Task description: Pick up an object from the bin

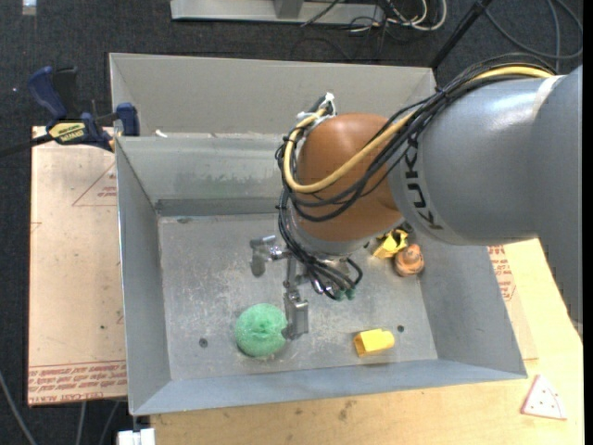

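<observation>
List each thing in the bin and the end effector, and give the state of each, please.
Green fuzzy ball: lying on the bin floor, front left, not lifted.
Yellow block: lying flat near the front wall, alone.
Orange-brown lump: resting near the right wall, partly under the arm.
End effector: low in the bin, at the ball's right side; open or shut unclear.

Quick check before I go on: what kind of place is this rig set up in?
Probably a robotics lab or test cell: a KUKA arm reaches into a grey metal bin, and cables trail across the dark floor behind it.
</observation>
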`<state>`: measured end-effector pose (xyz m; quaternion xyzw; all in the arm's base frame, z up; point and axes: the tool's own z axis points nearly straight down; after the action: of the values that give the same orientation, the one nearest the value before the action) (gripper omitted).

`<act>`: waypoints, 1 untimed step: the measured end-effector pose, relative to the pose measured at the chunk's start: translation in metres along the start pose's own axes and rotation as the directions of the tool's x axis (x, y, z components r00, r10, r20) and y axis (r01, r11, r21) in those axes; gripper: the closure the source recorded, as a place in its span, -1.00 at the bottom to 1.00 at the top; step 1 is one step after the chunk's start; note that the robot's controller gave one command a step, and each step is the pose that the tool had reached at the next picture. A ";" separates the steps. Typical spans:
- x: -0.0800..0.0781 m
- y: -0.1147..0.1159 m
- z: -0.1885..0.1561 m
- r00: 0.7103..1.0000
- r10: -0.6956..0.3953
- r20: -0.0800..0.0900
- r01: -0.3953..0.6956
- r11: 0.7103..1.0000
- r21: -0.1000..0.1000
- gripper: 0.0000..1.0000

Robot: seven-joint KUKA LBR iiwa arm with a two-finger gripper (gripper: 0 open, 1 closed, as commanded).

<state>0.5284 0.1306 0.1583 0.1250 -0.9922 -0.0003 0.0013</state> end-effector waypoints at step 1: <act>0.013 0.002 0.026 1.000 -0.025 0.003 0.025 1.000 -0.001 -1.00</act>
<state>0.5156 0.1296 0.1325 0.1375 -0.9905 -0.0008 -0.0001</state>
